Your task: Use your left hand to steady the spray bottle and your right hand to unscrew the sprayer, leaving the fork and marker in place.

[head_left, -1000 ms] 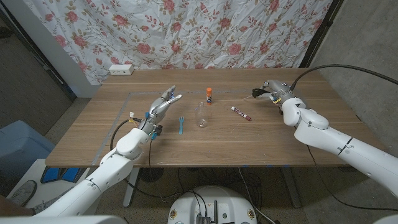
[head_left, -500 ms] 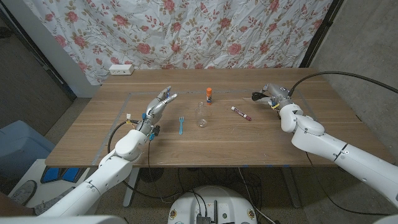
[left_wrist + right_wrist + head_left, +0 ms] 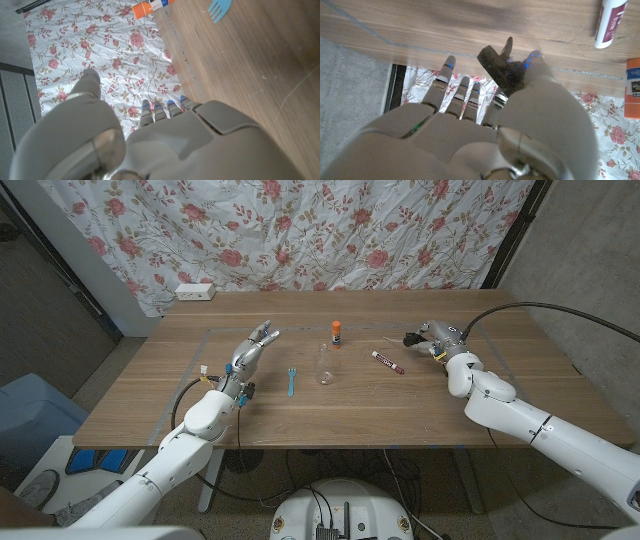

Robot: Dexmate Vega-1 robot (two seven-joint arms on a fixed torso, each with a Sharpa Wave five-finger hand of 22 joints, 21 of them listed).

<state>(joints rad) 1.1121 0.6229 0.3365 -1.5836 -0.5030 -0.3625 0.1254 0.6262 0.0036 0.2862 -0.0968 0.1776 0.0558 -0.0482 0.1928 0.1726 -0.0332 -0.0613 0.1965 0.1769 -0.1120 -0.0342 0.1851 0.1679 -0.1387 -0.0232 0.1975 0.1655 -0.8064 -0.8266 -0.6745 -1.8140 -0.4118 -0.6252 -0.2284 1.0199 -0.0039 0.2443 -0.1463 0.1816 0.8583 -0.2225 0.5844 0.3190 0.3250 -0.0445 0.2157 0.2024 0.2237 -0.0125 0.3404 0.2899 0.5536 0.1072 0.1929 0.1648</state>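
Note:
The clear spray bottle (image 3: 323,367) stands mid-table with its neck bare. My right hand (image 3: 427,335) is well to its right, above the table, and pinches the black sprayer (image 3: 496,61) between thumb and fingers (image 3: 462,97); the sprayer also shows as a dark tip (image 3: 410,338). My left hand (image 3: 252,350) is to the bottle's left, apart from it, fingers stretched out and holding nothing. The blue fork (image 3: 291,381) lies between that hand and the bottle. The red-and-white marker (image 3: 388,361) lies between the bottle and my right hand.
An orange-capped white tube (image 3: 336,332) stands just behind the bottle, also seen as a tube (image 3: 150,6) and a tube (image 3: 632,87). A white power strip (image 3: 195,292) sits at the far left edge. A floral curtain hangs behind the table.
My left hand has drawn back to the left, away from the bottle. My right hand has shifted slightly left and nearer, still holding the sprayer.

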